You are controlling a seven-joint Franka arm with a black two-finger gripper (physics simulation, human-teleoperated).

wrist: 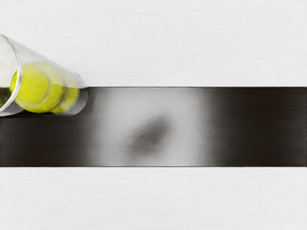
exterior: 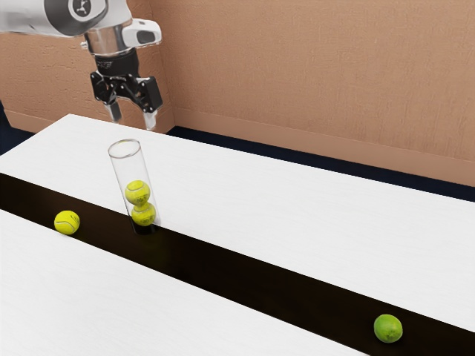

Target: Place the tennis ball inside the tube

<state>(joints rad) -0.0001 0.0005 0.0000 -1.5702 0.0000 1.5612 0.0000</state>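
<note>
Mouth-up, the tube (exterior: 126, 167) seems set to receive the loose tennis ball (exterior: 67, 222) toward the exterior view's left of it; the higher gripper (exterior: 132, 116) hangs parted, empty, presumably for grasping.

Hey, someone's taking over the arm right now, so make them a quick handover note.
Claw: open, empty, raised above the table.
Tube: standing on the dark strip, two balls inside.
Loose ball: on the strip, outside the tube.
Lime: on the strip too, not part of the job.
Left: grip the loose ball, lift it over the tube's mouth, release.
</note>
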